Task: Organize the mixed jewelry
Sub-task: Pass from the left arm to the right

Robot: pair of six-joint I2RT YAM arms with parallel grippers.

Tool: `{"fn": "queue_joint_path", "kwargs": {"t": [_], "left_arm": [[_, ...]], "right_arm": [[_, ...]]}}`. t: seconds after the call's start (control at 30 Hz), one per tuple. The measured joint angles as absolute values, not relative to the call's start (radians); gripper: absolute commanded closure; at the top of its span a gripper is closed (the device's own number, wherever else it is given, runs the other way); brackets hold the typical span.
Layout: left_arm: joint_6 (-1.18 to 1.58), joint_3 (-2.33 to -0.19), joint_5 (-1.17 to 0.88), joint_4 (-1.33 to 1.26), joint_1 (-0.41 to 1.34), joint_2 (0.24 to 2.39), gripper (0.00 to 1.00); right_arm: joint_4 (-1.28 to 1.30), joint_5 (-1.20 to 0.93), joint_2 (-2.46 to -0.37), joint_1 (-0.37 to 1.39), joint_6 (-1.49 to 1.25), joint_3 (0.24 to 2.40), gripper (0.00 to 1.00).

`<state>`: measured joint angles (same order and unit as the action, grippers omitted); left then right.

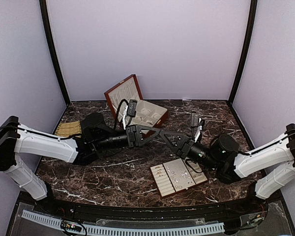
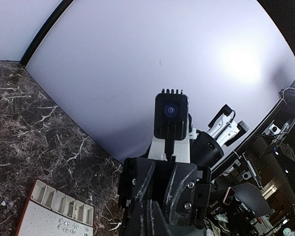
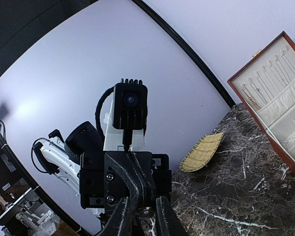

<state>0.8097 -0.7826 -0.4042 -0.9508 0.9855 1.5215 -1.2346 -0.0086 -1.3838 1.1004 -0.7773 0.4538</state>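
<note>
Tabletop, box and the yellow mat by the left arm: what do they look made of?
Tabletop: dark brown stone, likely marble or a marble-look laminate, judging by the white veins and soft sheen. Box: red-brown wood with a smooth finish and a cream, fabric-like lining. Mat: pale yellow woven strips, probably bamboo or straw, with fine ribbing visible.

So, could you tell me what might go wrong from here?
The left gripper and right gripper meet tip to tip over the dark veined marble table; they could clash, or drop anything passed between them. The right arm hangs close by the cream slotted tray and might jolt the tiny silvery pieces on it.
</note>
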Motion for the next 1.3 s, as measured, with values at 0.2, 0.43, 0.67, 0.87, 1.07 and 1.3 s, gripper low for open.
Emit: {"fn": "queue_joint_path", "kwargs": {"t": [0.2,0.43,0.67,0.87,1.07,1.3], "left_arm": [[0.816,-0.782,-0.407,-0.954,0.986,1.522,1.0],[0.819,-0.776,-0.411,-0.979,0.986,1.521,1.0],[0.821,-0.77,-0.41,-0.995,0.986,1.521,0.99],[0.817,-0.763,-0.392,-0.987,0.98,1.517,0.65],[0.802,-0.749,-0.373,-0.928,0.974,1.481,0.55],[0.762,-0.737,-0.342,-0.847,0.966,1.415,0.52]], "right_arm": [[-1.239,-0.027,-1.397,1.099,-0.78,0.464,0.82],[-1.252,-0.034,-1.398,1.099,-0.796,0.464,0.95],[-1.256,-0.033,-1.398,1.099,-0.796,0.464,1.0],[-1.218,-0.024,-1.376,1.094,-0.793,0.462,1.0],[-1.033,-0.018,-1.285,1.071,-0.778,0.464,1.0],[-0.717,-0.022,-1.193,1.033,-0.738,0.494,1.0]]}}
